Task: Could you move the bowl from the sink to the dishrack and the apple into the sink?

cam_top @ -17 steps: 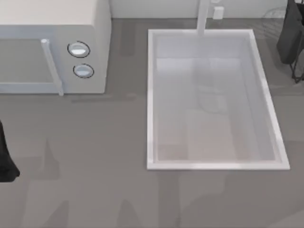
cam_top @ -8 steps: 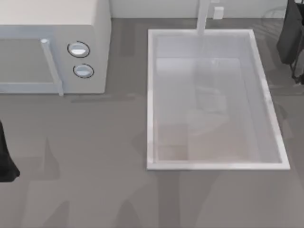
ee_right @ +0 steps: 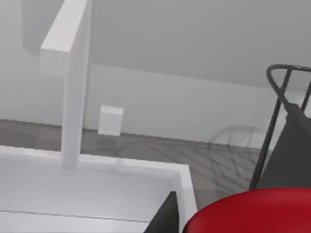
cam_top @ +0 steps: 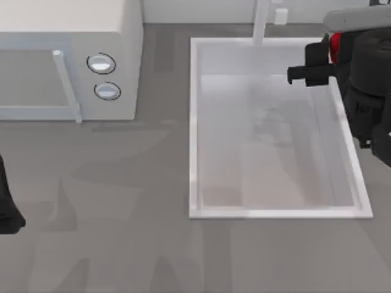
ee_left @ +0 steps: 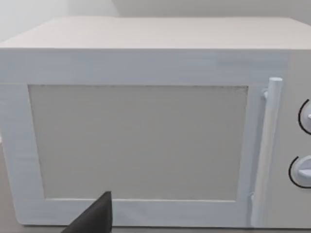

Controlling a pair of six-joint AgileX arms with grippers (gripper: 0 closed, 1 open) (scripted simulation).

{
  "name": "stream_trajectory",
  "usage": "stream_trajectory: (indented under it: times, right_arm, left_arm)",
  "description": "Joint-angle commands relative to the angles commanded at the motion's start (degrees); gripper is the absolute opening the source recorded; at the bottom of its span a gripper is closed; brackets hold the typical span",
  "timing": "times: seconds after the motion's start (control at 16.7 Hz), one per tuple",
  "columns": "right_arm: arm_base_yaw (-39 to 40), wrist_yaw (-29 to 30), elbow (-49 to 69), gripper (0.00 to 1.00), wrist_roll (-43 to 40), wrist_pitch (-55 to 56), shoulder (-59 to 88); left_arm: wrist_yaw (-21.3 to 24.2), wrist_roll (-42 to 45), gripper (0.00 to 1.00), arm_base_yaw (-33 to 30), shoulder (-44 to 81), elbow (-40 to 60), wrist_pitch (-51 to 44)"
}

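Since approx half a sec ago, right arm has swung in from the top view's right edge and now hangs over the far right corner of the large white rectangular sink, w/ its black tool above the rim. Small bright red apple sits in that tool; top view shows a sliver of red betw. the black parts, and right wrist view has the red curve close up, so the tool is clamped on the fruit. Apple is up in the air, not in the basin.

Sink basin itself holds nothing visible; white faucet post stands at its far rim. Dark wire dishrack shows at the right edge of right wrist view, on the grey worktop beyond the sink corner; can't tell what's in it.

White microwave w/ two round knobs sits at far left. Left arm parked at left edge, facing the microwave door; left tool's state: can't tell.
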Motion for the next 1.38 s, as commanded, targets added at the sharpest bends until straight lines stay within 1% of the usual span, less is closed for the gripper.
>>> stream_trajectory:
  times: [0.18, 0.36, 0.78, 0.9, 1.08, 1.38]
  right_arm:
    - [6.58, 4.05, -3.43, 0.0, 2.49, 10.86, -0.64]
    - [10.34, 6.37, -5.42, 0.0, 3.88, 16.42, -1.05]
    - [10.63, 6.52, -5.51, 0.0, 4.13, 17.1, -0.73]
    - [10.82, 6.54, -5.7, 0.0, 4.12, 19.11, 1.26]
    - [11.08, 6.83, -6.47, 0.0, 4.1, 26.42, 7.9]
    - [11.08, 7.32, -8.74, 0.0, 4.04, 44.27, 22.54]
  left_arm:
    - [0.0, 0.0, 1.0, 0.0, 0.0, 0.0, 0.0]
    - [0.0, 0.0, 1.0, 0.0, 0.0, 0.0, 0.0]
    - [0.0, 0.0, 1.0, 0.0, 0.0, 0.0, 0.0]
    - [0.0, 0.0, 1.0, 0.0, 0.0, 0.0, 0.0]
    - [0.0, 0.0, 1.0, 0.0, 0.0, 0.0, 0.0]
    - [0.0, 0.0, 1.0, 0.0, 0.0, 0.0, 0.0]
